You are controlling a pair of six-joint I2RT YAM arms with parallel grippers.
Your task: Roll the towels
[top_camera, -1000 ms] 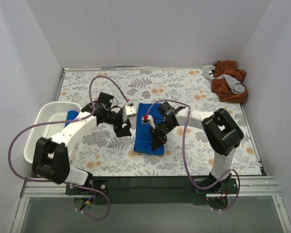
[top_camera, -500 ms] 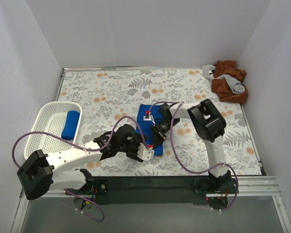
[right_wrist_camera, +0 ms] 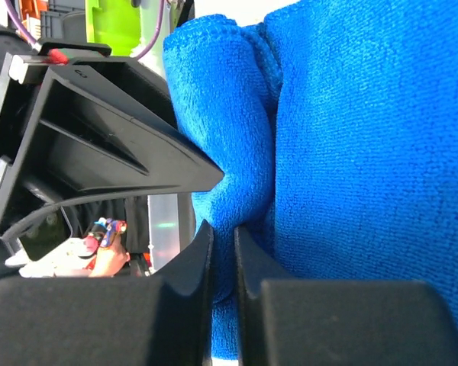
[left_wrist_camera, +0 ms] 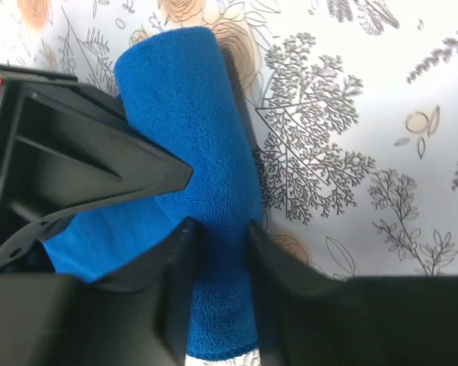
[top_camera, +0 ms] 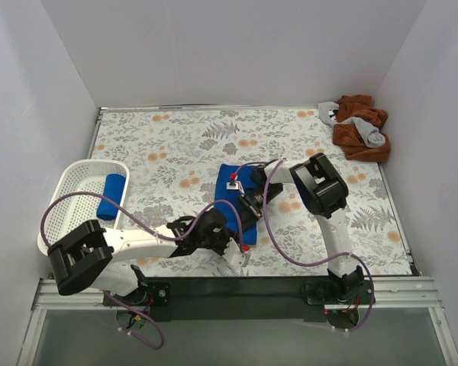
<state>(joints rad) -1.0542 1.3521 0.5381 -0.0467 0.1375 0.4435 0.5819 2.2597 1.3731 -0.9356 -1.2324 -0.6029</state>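
The partly rolled blue towel point(top_camera: 229, 175) lies mid-tabletop point(top_camera: 175, 137); a second towel point(top_camera: 111, 196), rolled, sits in the white basket point(top_camera: 70, 183). The left end effector point(left_wrist_camera: 216, 229) clamps the roll's near end, cloth filling its narrow gap. The right end effector point(right_wrist_camera: 221, 229), nearly closed, pinches a fold of the same towel.

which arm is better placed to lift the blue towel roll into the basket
Left, probably: the left claw clasps the blue towel roll, a finger each side, and the white basket sits on its side. The right claw only pinches a fold.
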